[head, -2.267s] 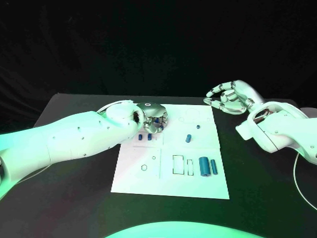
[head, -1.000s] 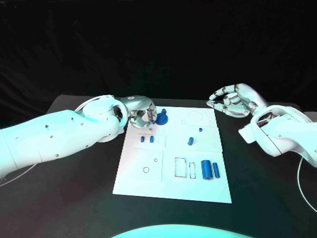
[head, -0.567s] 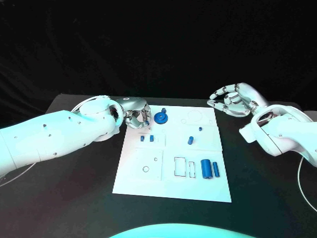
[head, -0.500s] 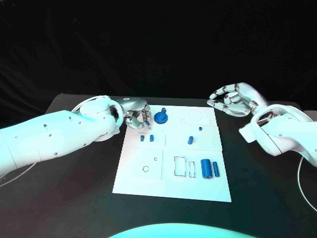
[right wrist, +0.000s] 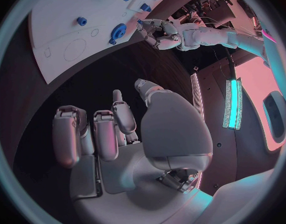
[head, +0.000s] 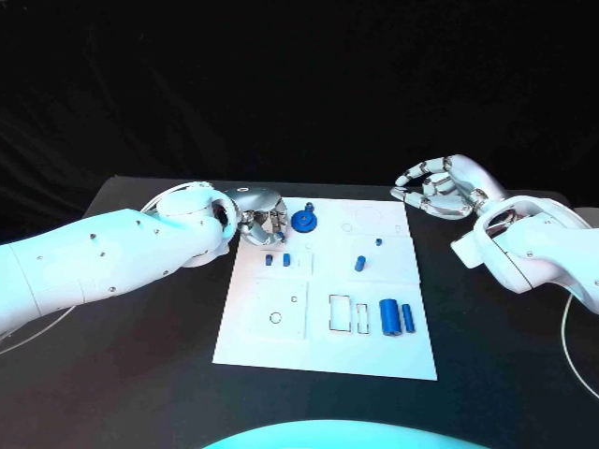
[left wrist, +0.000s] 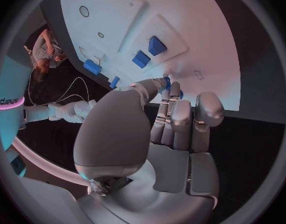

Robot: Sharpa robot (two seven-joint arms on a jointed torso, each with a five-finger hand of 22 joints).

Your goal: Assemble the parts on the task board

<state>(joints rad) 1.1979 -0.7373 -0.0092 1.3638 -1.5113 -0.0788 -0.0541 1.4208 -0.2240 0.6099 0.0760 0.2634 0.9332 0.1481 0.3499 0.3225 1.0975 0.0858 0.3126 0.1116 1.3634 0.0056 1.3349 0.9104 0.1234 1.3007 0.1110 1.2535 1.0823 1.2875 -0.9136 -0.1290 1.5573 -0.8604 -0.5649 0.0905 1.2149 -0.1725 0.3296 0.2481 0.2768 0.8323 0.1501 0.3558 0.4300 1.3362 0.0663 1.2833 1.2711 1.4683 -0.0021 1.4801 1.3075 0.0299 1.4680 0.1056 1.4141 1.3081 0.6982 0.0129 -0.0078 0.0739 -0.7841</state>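
The left hand (head: pixel 262 224) hovers at the task board's (head: pixel 324 351) ten o'clock corner, its fingers curled beside the blue gear part (head: pixel 304 222), probably just seated, though contact is hidden, while the right hand (head: pixel 434 190), fingers half-curled and holding nothing, waits at two o'clock.
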